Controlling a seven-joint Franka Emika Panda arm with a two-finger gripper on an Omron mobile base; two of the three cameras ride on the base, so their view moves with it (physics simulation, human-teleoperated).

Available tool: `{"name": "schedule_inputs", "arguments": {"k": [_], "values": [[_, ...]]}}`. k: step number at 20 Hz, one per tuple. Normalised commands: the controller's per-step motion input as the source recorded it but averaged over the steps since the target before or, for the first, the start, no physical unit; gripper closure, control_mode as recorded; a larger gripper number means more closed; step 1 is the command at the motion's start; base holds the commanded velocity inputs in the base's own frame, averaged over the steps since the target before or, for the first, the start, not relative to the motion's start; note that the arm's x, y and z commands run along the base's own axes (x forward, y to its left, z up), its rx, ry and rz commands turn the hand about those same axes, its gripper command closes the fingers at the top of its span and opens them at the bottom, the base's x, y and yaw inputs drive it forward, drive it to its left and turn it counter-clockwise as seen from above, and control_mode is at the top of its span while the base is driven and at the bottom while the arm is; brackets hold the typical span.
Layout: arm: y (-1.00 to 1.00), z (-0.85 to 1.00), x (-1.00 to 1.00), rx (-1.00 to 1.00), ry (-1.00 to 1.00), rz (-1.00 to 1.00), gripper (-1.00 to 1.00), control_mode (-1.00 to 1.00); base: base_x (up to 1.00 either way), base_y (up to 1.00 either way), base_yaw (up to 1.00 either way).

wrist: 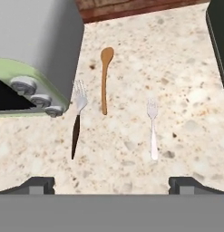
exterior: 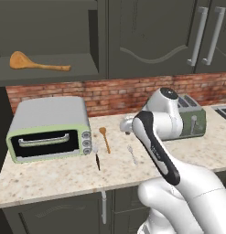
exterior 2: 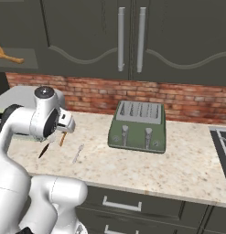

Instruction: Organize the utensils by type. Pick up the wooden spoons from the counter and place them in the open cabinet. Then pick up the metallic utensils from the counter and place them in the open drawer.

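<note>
My gripper [wrist: 111, 185] hangs open above the counter [exterior: 50, 178], looking down, with nothing between its fingertips [wrist: 38, 183]. Below it lie a small slim wooden spoon [wrist: 104, 79], a silver fork [wrist: 153, 129] to its right, and a black-handled silver utensil with tines [wrist: 77, 122] by the toaster oven. The same three show as the spoon [exterior: 104, 138], the fork [exterior: 131, 154] and the black-handled piece [exterior: 96, 158]. The longer wooden spoon [exterior: 39, 62] rests on the shelf of the open cabinet [exterior: 64, 73]. The open drawer is out of view.
A green and silver toaster oven [exterior: 48, 128] stands at the counter's left, close to the black-handled utensil. A green toaster [exterior 2: 138, 125] sits to the right. A brick backsplash [exterior 2: 178, 98] runs behind, and shut cabinets with bar handles [exterior 2: 130, 39] hang above.
</note>
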Motion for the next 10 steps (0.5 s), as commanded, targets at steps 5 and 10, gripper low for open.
{"name": "schedule_inputs", "arguments": {"k": [5,10], "values": [[0.0,-0.34,0.31,0.0,0.01,0.0,-1.0,-1.0,0.0,0.0,0.0],[0.01,-0.35,0.39,0.0,0.03,0.01,-1.0,-1.0,0.0,0.0,0.0]]}}
